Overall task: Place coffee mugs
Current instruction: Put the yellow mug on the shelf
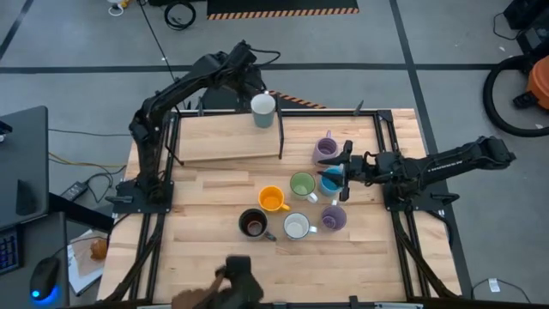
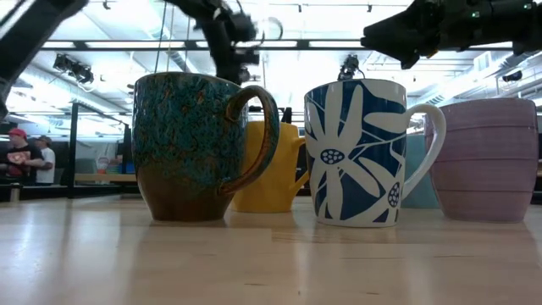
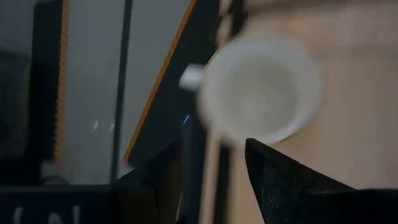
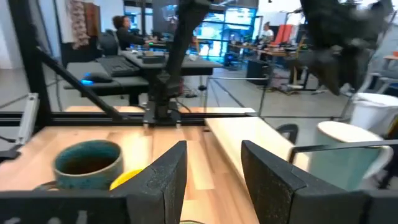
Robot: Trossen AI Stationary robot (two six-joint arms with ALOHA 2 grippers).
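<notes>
A white mug (image 1: 262, 110) stands upright on the far right corner of a raised wooden board (image 1: 223, 137). My left gripper (image 1: 255, 89) hovers open just above and beyond it; in the left wrist view the mug (image 3: 261, 93) lies past the fingertips (image 3: 214, 180). The other mugs stand grouped on the table: lavender (image 1: 326, 148), green (image 1: 302, 184), blue (image 1: 330, 180), orange (image 1: 272, 199), dark brown (image 1: 252, 224), white (image 1: 297, 226), lavender (image 1: 334, 217). My right gripper (image 1: 345, 166) hangs open above the blue mug, raised clear (image 2: 423, 34).
A thin metal rail (image 1: 281, 137) runs along the board's right edge. Black frame posts (image 1: 382, 129) border the table's far right. A dark object (image 1: 238, 279) sits at the near edge. Bare wood lies left of the mug group (image 1: 197, 197). People sit in the room beyond (image 2: 25, 157).
</notes>
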